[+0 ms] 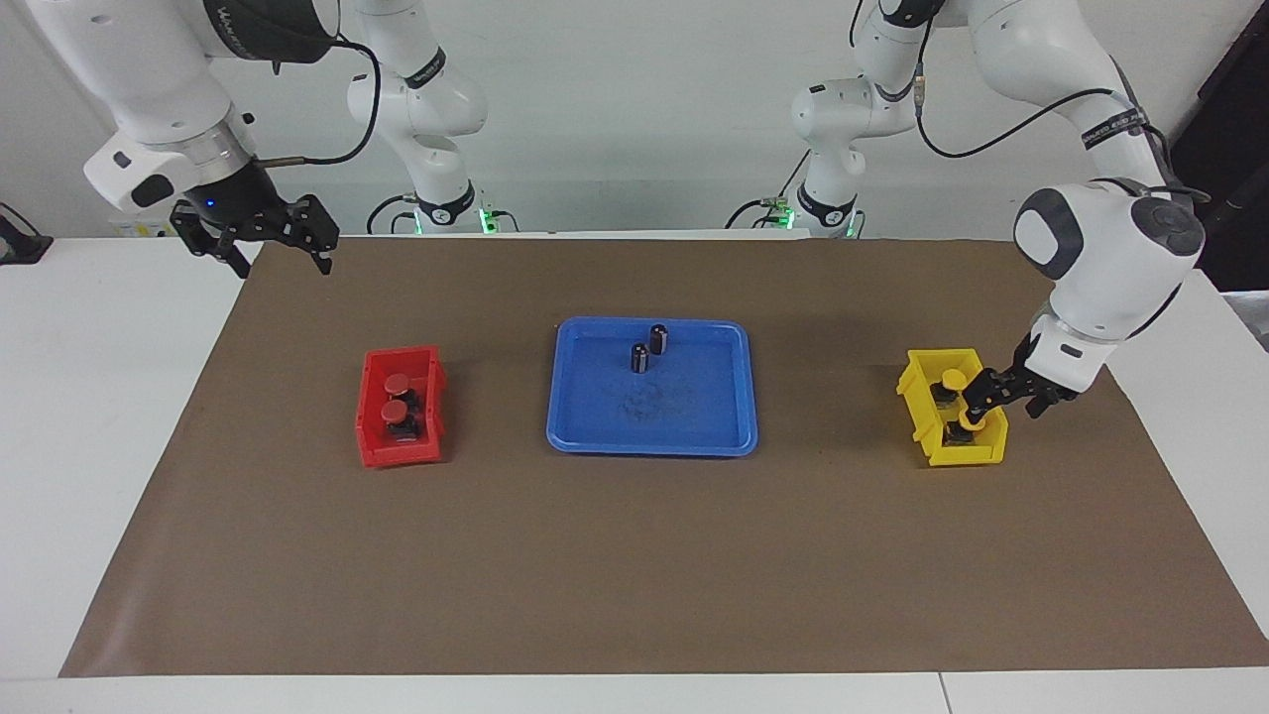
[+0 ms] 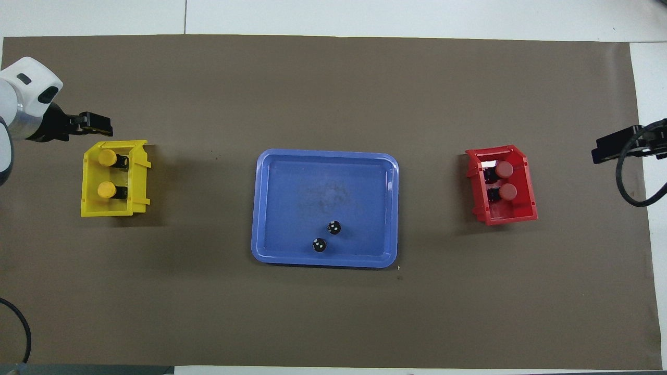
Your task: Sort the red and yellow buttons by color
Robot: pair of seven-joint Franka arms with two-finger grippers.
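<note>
Both grippers apart: left gripper (image 1: 1001,395) | right gripper (image 1: 266,241) cropped overhead

Left claw (image 1: 999,395) spread above yellow buttons (image 1: 954,378) (both binned), right claw (image 1: 260,238) waiting

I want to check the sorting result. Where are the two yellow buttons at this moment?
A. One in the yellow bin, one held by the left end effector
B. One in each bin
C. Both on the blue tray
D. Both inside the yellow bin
D: both yellow buttons sit inside the yellow bin, and the left end effector is open and empty just beside it.
</note>
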